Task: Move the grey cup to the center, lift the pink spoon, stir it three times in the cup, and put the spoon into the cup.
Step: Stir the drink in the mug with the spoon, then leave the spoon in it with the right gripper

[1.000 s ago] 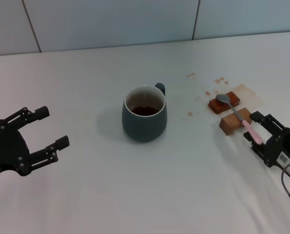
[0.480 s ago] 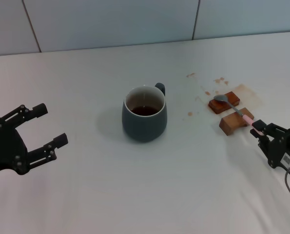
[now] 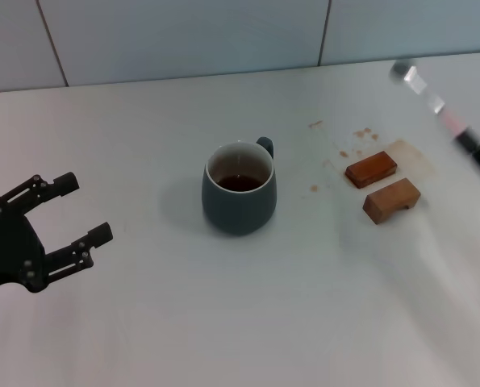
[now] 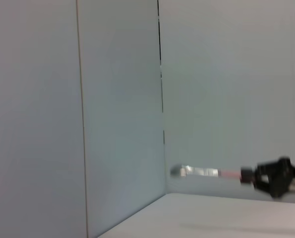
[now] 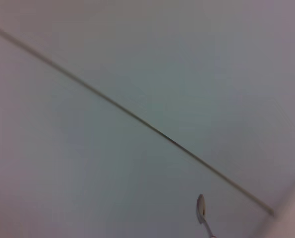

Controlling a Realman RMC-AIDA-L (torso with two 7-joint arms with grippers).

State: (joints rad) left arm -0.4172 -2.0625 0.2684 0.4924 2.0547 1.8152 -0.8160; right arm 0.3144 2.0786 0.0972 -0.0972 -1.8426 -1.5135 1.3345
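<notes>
The grey cup (image 3: 240,193) stands upright at the middle of the table, with brown liquid inside and its handle at the back right. The pink spoon (image 3: 433,101) is in the air at the far right, above the table, with its silver bowl pointing up and away. My right gripper (image 3: 472,147) is shut on the spoon's pink handle end. The spoon (image 4: 202,172) and right gripper (image 4: 256,175) also show in the left wrist view, and the spoon's bowl (image 5: 201,206) shows in the right wrist view. My left gripper (image 3: 86,208) is open and empty, low at the left, well apart from the cup.
Two brown blocks (image 3: 371,168) (image 3: 391,199) lie right of the cup. Brown stains (image 3: 361,135) mark the table behind them. A tiled wall (image 3: 183,36) runs along the back.
My right gripper has lifted the spoon off the brown blocks and carried it up and back at the far right. The left arm and the cup have stayed put.
</notes>
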